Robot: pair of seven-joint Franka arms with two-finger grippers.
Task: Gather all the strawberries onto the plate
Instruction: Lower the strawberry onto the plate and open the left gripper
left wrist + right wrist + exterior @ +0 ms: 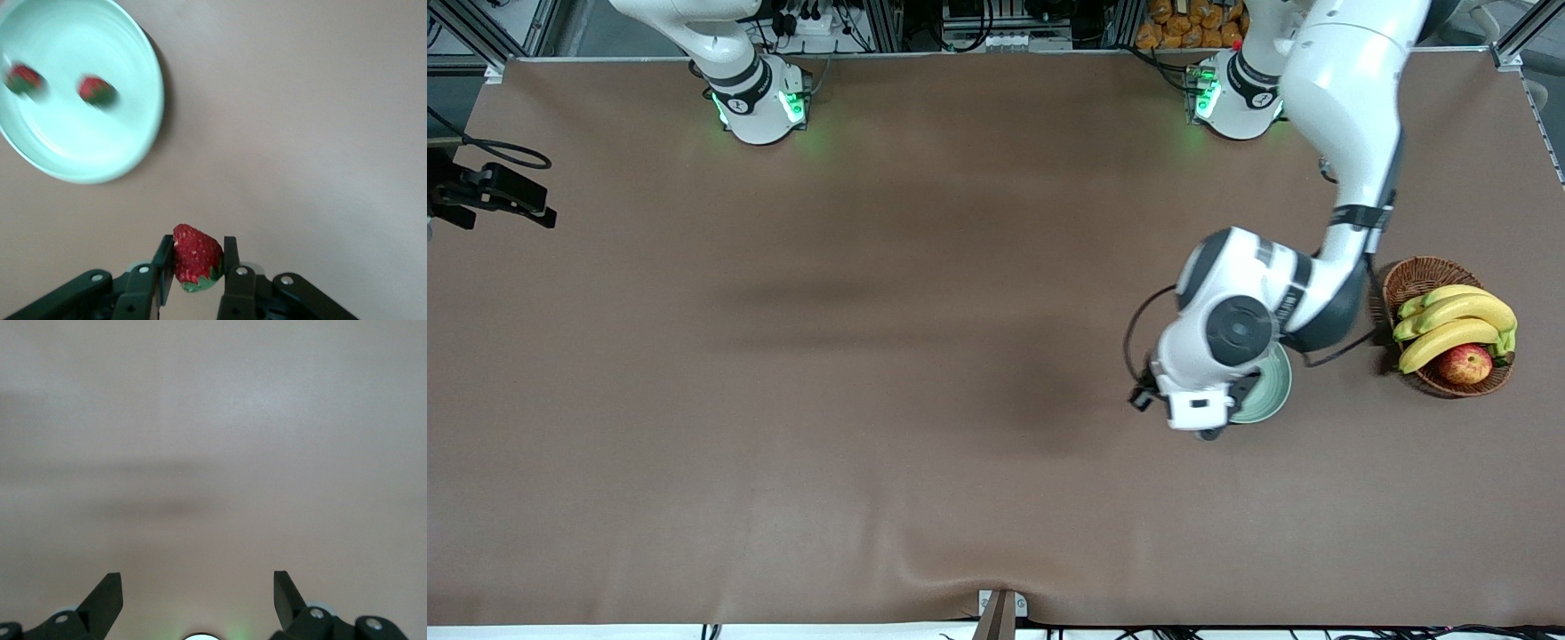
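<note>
Fingers (163,270) pinch strawberry (195,257); arm hides plate (1270,396) partly.

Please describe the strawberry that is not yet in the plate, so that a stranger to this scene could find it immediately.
Find the round, pale mint-green glossy plate on the brown table, beside the brown woven wicker basket of fruit. The left claw hangs over bare table next to it, shut on a small red strawberry with a green leafy cap. The other two strawberries lie in the plate; only this one is held.
</note>
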